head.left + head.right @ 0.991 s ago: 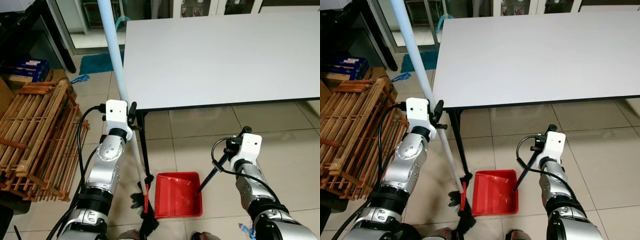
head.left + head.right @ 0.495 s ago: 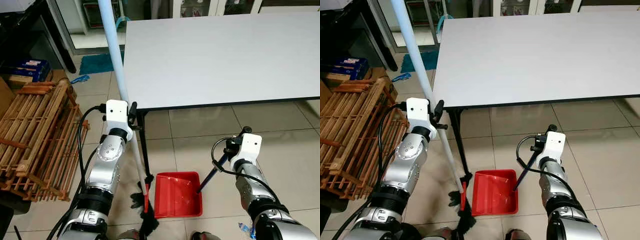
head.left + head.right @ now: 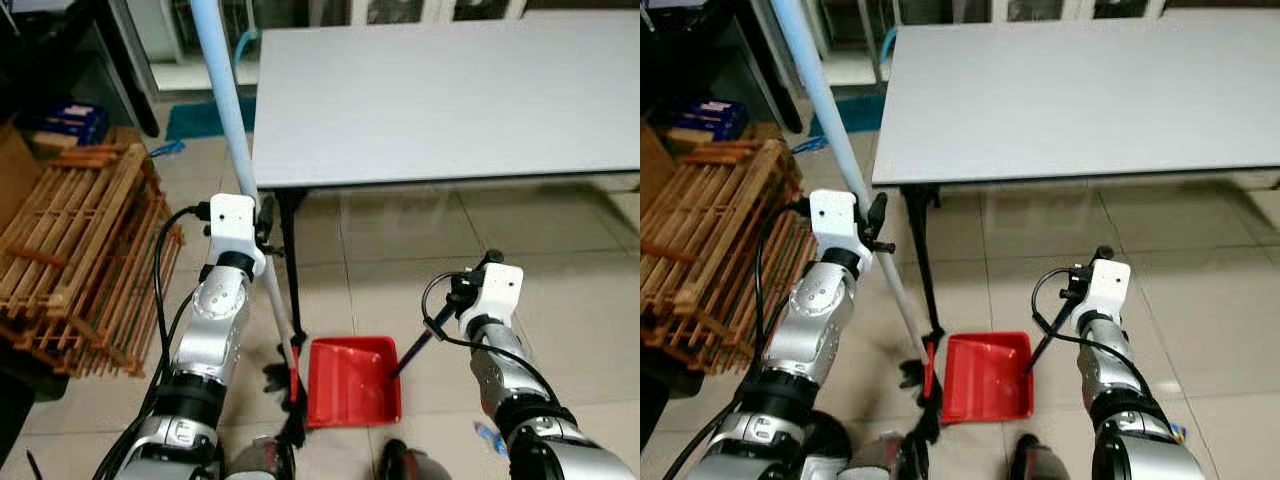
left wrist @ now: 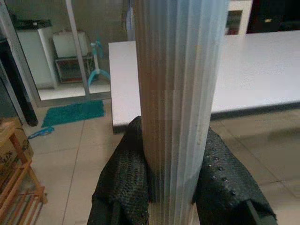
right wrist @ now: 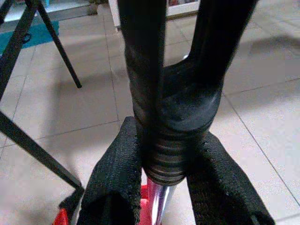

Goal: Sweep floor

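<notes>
1. Across the upper half of the head views: white table [image 3: 440, 95], top bare, black frame and black folding leg [image 3: 290, 275] at its near-left corner, standing on tiled floor [image 3: 560, 260].
2. Left of the table: wooden slatted rack [image 3: 75, 250], lying tilted on the floor beside the left arm; behind it a teal mat [image 3: 205, 118] and dark furniture.
3. Broom [image 3: 240, 170]: long axis runs steeply from upper left, where the pale blue ribbed pole leaves the frame top, down and slightly right past the table corner to a red collar and black bristle head [image 3: 290, 395] on the floor. Head points down, resting just beside the left edge of the dustpan.
4. Dustpan [image 3: 352, 381]: red tray flat on the tiles between the two arms, open mouth facing left, toward the broom head. Its black handle [image 3: 415, 345] rises from the tray's right rear, slanting up and right to the right gripper.
5. Left gripper [image 4: 173, 173]: raised near the table corner, fingers [image 4: 124, 176] clamped on either side of the ribbed broom pole, as the left wrist view shows.
6. Right gripper [image 5: 171, 183]: low, right of the dustpan, fingers [image 5: 117, 178] pressed on the ribbed black grip of the dustpan handle.
7. Change against one second earlier: whole scene sits slightly shifted and softly blurred, consistent with camera motion; broom, dustpan and both grips hold the same arrangement relative to one another.
</notes>
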Controlling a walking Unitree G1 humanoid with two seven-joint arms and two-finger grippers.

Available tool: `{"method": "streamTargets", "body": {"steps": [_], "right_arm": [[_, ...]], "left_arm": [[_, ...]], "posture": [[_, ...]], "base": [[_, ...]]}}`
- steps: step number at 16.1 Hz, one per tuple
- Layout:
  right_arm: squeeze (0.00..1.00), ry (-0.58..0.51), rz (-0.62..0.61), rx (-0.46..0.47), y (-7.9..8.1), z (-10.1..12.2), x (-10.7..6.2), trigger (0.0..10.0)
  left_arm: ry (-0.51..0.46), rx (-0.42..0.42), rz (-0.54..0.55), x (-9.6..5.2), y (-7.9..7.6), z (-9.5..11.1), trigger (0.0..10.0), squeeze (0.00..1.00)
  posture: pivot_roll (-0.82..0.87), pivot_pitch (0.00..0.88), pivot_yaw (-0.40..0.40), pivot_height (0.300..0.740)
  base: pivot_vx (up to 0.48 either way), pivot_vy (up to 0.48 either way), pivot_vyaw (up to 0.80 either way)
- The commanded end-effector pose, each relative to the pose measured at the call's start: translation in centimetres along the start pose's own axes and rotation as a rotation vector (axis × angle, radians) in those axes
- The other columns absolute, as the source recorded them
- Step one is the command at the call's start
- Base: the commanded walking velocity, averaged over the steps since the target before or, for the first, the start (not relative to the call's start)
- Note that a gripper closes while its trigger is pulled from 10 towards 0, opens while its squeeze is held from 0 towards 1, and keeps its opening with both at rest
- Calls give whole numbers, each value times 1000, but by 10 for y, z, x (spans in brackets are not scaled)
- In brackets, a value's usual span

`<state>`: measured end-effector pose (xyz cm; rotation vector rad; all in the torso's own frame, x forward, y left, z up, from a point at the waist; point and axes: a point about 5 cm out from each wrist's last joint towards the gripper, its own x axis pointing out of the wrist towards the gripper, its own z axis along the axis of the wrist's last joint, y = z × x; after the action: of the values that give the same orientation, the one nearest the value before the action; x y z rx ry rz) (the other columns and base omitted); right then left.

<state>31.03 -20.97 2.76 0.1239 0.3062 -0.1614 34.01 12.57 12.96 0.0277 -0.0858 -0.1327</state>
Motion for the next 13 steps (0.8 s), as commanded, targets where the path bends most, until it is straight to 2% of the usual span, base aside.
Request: {"method": "streamTargets", "body": {"steps": [1,13], "right_arm": [[0,-40,9,17,3,12,4,10000],[0,-45,7,20,3,12,4,10000]], "left_arm": [[67,17,8,-6,3,-14,10000,0],[69,13,4,-6,2,-15,10000,0]], "posture": [[-41,46,54,740],[-46,54,55,740]], "base": [[-345,0,0],[-339,0,0]]}}
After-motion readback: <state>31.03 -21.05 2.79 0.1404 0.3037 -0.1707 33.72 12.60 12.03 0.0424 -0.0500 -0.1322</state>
